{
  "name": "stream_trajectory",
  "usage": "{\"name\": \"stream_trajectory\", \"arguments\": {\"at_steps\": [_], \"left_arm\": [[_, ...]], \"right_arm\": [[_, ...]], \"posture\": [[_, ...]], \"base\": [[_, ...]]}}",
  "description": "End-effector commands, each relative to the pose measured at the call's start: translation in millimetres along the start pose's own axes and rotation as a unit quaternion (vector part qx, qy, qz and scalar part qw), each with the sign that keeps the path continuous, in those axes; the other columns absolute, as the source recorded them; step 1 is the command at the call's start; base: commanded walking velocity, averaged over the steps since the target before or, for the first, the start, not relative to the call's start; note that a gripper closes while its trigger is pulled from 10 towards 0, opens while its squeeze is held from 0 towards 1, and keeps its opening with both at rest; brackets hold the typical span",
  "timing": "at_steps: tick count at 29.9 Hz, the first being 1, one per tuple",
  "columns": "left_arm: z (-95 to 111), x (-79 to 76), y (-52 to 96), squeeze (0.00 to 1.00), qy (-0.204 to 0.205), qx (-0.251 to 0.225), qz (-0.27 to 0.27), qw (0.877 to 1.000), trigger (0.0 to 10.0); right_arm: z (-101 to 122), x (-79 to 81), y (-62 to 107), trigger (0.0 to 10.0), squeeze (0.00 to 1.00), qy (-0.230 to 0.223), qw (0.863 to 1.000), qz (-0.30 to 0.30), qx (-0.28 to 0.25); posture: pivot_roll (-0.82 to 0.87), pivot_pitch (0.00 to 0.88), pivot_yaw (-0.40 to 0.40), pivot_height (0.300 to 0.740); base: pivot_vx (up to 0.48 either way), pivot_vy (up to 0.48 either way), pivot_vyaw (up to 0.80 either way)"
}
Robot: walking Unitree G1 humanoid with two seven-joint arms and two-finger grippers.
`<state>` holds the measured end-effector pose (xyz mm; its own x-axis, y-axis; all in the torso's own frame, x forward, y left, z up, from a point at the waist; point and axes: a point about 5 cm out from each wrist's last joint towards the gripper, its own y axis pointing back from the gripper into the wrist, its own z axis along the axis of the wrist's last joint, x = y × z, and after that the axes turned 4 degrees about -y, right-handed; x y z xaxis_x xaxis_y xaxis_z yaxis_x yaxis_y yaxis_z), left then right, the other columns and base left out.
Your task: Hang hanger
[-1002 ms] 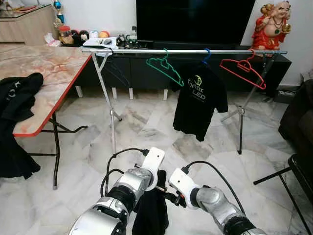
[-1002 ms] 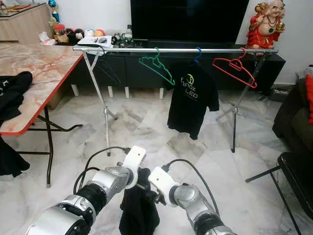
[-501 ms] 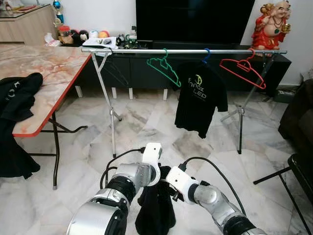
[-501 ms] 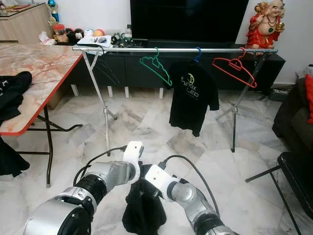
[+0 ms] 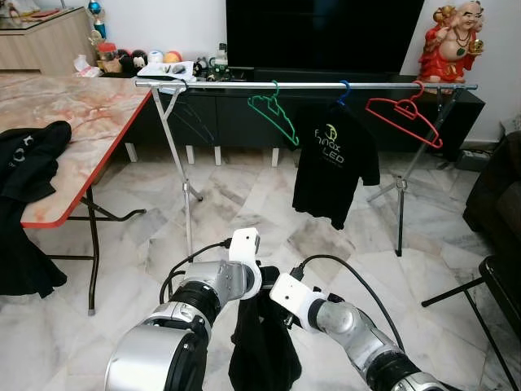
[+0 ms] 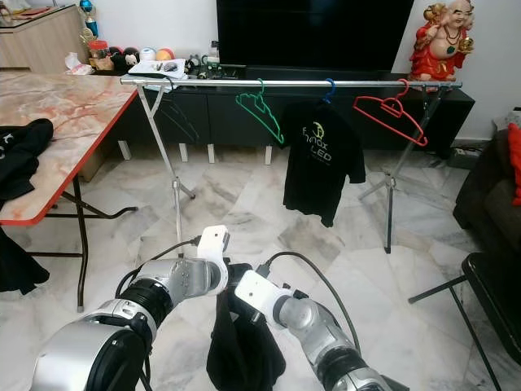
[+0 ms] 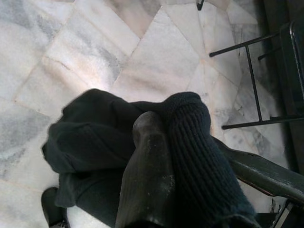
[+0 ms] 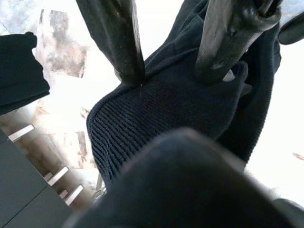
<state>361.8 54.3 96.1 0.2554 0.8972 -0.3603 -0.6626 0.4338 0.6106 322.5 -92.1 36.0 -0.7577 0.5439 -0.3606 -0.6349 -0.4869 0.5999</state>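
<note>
The floor (image 5: 269,204) is pale grey-veined marble tile. Across the room a long silver clothes rail on folding legs (image 5: 305,85) stands in front of a low black cabinet and a big dark television (image 5: 313,34). On the rail hang a green plastic hanger (image 5: 274,115), a black T-shirt with a pale logo (image 5: 334,172) on a blue hook, and a red plastic hanger (image 5: 404,117). To the robot's left is a marble-topped desk with a red edge (image 5: 69,122), a black garment (image 5: 32,159) draped over its near corner. A red and gold laughing figurine (image 5: 450,42) sits on the cabinet at the far right.

Low down, close in front of the robot's body, both arms meet on a dark knitted black garment (image 5: 259,350) that hangs between them above the floor. The left gripper (image 7: 161,156) has its jaws clamped on a ribbed fold of it. The right gripper (image 8: 178,57) has its jaws apart, both tips pressing into the ribbed cloth.
</note>
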Motion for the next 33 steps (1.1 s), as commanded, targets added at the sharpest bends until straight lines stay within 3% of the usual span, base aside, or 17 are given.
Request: {"name": "stream_trajectory", "arguments": {"at_steps": [1,5,7,10,11,14,17,20,23,25,26,29,30,31,33], "left_arm": [[28.5,-31.1,3.4,0.0,0.007,-0.043,-0.063,0.997,10.0],[31.4,-31.2,3.8,0.0,0.0,-0.056,-0.062,0.996,10.0],[36.8,-29.1,4.8,0.0,-0.078,-0.092,-0.046,0.992,10.0],[28.2,-24.6,3.3,0.0,-0.185,-0.101,-0.04,0.977,10.0],[28.2,-24.6,3.3,0.0,-0.185,-0.101,-0.04,0.977,10.0],[8.4,-14.9,1.7,0.0,-0.299,-0.101,-0.041,0.948,10.0],[2.1,-12.4,1.9,0.0,-0.328,-0.101,-0.044,0.938,10.0],[-20.8,-2.6,3.9,0.0,-0.371,-0.099,-0.052,0.922,10.0],[-23.4,-3.1,6.3,0.0,-0.338,-0.112,-0.055,0.933,10.0],[-13.0,-5.9,8.4,0.0,-0.261,-0.138,-0.046,0.954,10.0],[-13.0,-5.9,8.4,0.0,-0.261,-0.138,-0.046,0.954,10.0],[1.2,-9.1,12.4,0.0,-0.178,-0.171,-0.04,0.968,10.0],[5.8,-10.8,14.5,0.0,-0.156,-0.184,-0.043,0.97,10.0],[15.5,-11.1,17.5,0.0,-0.129,-0.201,-0.041,0.97,10.0],[23.8,-10.7,20.3,0.0,-0.107,-0.214,-0.038,0.97,10.0]], "right_arm": [[-29.6,11.2,2.9,10.0,0.0,-0.018,0.997,0.019,0.074],[-29.2,3.1,5.6,10.0,0.0,-0.017,0.997,-0.003,0.072],[-25.6,-16.2,11.3,10.0,0.0,-0.065,0.994,-0.074,0.045],[-25.1,-34.1,20.2,10.0,0.0,-0.182,0.973,-0.141,0.0],[-25.1,-34.1,20.2,10.0,0.0,-0.182,0.973,-0.141,0.0],[-35.1,-25.9,25.6,10.0,0.0,-0.264,0.957,-0.121,-0.011],[-37.5,-20.0,26.6,10.0,0.0,-0.26,0.959,-0.108,-0.01],[-37.2,-12.6,35.5,10.0,0.0,-0.272,0.957,-0.101,-0.024],[-31.3,-7.9,38.5,10.0,0.0,-0.245,0.964,-0.101,-0.037],[-17.9,4.6,40.6,10.0,0.0,-0.212,0.97,-0.074,-0.091],[-17.9,4.6,40.6,10.0,0.0,-0.212,0.97,-0.074,-0.091],[-6.7,16.4,45.2,10.0,0.0,-0.134,0.979,-0.079,-0.135],[-4.4,18.9,47.2,10.0,0.0,-0.125,0.978,-0.088,-0.142],[1.3,15.0,48.0,10.0,0.0,-0.153,0.966,-0.12,-0.169],[4.5,11.4,49.0,10.0,0.0,-0.161,0.958,-0.15,-0.182]], "posture": [[0.08,0.0,0.007,0.74],[0.08,0.0,0.008,0.74],[0.07,0.0,0.008,0.74],[0.06,0.0,0.013,0.74],[0.06,0.0,0.013,0.74],[0.05,0.0,0.023,0.74],[0.05,0.0,0.027,0.74],[0.05,0.0,0.044,0.74],[0.05,0.0,0.052,0.74],[0.06,0.0,0.056,0.74],[0.06,0.0,0.056,0.74],[0.06,0.0,0.058,0.74],[0.06,0.0,0.058,0.74],[0.05,0.0,0.058,0.74],[0.05,0.0,0.058,0.74]], "base": [[0.0,0.0,0.0],[0.0,0.0,0.0],[0.0,0.0,0.0],[0.0,0.0,0.0],[0.0,0.0,0.0],[0.0,0.0,0.0],[0.0,0.0,0.0],[0.0,0.0,0.0],[0.0,0.0,0.0],[0.0,0.0,0.0],[0.0,0.0,0.0],[0.0,0.0,0.0],[0.0,0.0,0.0],[0.0,0.0,0.0],[0.0,0.0,0.0]]}}
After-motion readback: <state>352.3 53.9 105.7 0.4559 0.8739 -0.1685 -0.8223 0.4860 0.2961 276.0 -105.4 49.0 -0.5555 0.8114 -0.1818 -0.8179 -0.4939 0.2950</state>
